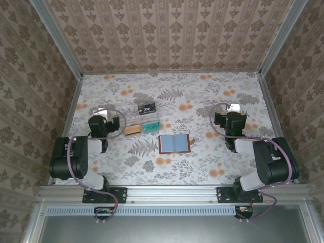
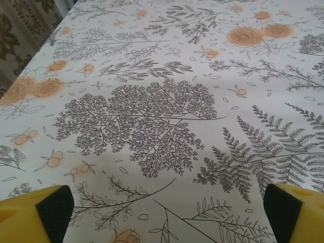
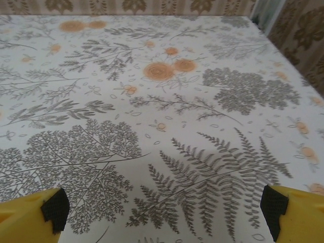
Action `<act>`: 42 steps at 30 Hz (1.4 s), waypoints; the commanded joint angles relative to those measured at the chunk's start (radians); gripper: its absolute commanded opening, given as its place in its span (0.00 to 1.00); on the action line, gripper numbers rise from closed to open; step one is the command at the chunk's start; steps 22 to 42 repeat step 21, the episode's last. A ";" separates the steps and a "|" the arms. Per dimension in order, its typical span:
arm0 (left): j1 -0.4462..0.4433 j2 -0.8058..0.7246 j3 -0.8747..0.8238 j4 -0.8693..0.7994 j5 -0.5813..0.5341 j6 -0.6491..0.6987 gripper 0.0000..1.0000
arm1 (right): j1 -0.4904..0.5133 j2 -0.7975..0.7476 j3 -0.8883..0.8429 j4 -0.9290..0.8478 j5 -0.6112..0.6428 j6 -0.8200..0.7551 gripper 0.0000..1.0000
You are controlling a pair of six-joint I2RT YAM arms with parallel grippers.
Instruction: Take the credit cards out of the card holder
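One card holder (image 1: 174, 144) open, clear tray (image 1: 144, 119) nr.

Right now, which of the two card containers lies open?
The brown card holder, spread flat with its blue-grey inside up; the clear plastic piece is to its left, farther back.

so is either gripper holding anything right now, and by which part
Nothing is held. The left gripper and right gripper both stand open and empty; the card holder lies open, apart from both.
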 commanded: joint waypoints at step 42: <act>-0.010 -0.002 0.024 0.066 0.057 0.056 1.00 | -0.037 0.037 -0.014 0.144 -0.141 0.000 1.00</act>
